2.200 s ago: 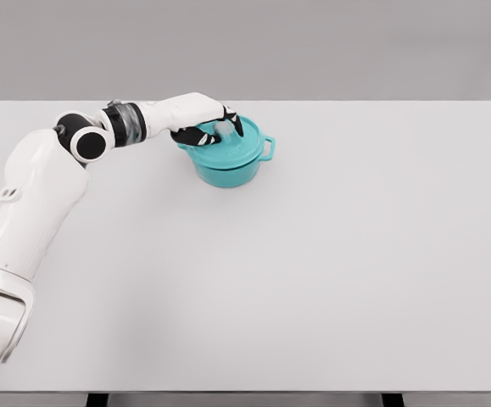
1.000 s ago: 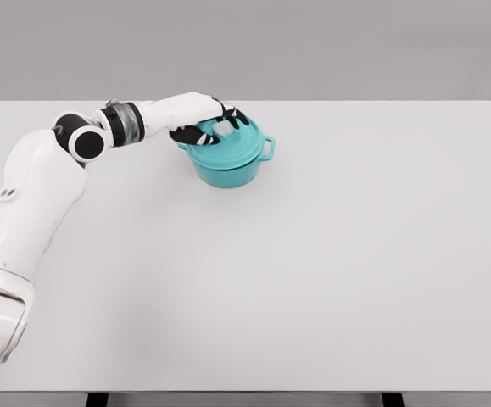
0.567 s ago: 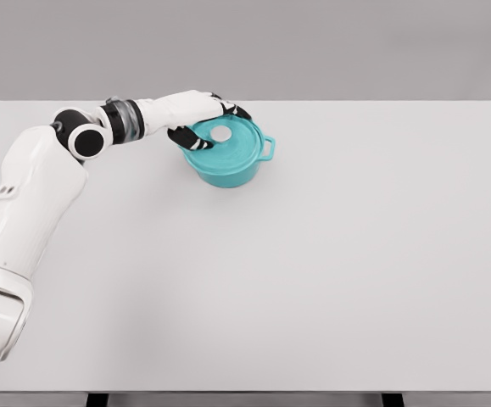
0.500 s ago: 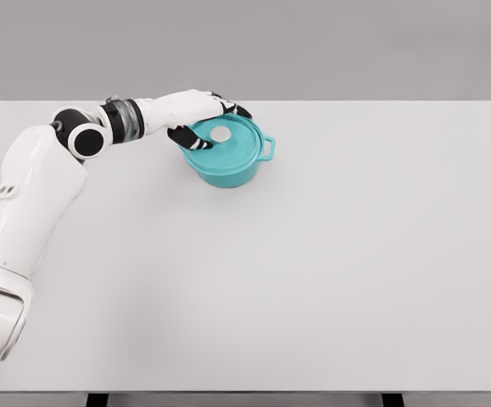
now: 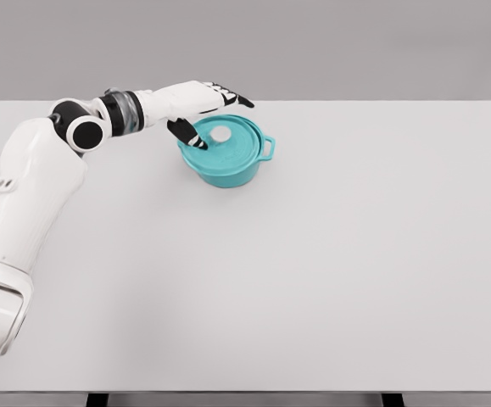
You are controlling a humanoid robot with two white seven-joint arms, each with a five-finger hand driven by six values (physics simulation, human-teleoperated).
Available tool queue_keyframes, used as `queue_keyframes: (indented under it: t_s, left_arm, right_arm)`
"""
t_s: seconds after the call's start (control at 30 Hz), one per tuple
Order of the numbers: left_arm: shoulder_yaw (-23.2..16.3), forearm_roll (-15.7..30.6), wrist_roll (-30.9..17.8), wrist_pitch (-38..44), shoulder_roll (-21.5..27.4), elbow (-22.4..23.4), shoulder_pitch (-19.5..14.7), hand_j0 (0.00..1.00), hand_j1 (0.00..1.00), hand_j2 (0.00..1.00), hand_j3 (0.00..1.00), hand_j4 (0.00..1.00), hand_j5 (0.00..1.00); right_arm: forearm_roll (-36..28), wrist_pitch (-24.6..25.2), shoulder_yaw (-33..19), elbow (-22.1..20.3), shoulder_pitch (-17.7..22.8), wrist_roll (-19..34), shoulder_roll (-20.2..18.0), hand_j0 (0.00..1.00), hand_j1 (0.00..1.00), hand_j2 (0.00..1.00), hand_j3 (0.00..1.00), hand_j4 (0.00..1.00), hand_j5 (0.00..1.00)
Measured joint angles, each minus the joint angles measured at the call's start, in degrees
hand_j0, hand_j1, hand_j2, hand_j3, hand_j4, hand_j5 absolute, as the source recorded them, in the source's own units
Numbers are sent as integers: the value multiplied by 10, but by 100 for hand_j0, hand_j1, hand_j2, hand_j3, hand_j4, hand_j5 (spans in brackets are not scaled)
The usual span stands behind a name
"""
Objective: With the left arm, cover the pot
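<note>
A teal pot (image 5: 228,166) stands on the white table (image 5: 330,254), toward the back left. Its teal lid (image 5: 232,144) lies flat on the rim, with a pale round knob (image 5: 220,134) showing on top. My left hand (image 5: 204,108) hovers just above and left of the lid. Its fingers are spread and hold nothing. The thumb points down beside the lid's left edge. The right arm does not show in the head view.
One side handle (image 5: 268,147) sticks out of the pot to the right. The table's far edge runs just behind the hand.
My left hand has let go of the lid's knob, spread its fingers and lifted up and back to the left. The lid stays on the pot.
</note>
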Motion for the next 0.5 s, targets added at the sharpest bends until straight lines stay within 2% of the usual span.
queue_keyframes:
  t_s: [0.23,0.3,0.5]
  left_arm:
    - [6,2,0,0,12,-30,0,96,96,96,96,96,96]
    - [14,5,-1,0,31,-55,10,100,100,100,100,100,100]
    - [26,50,-2,0,125,-141,57,100,100,100,100,100,100]
  right_arm:
    - [0,0,0,0,0,0,0,100,100,100,100,100,100]
    - [0,0,0,0,0,0,0,100,100,100,100,100,100]
    - [0,0,0,0,0,0,0,100,100,100,100,100,100]
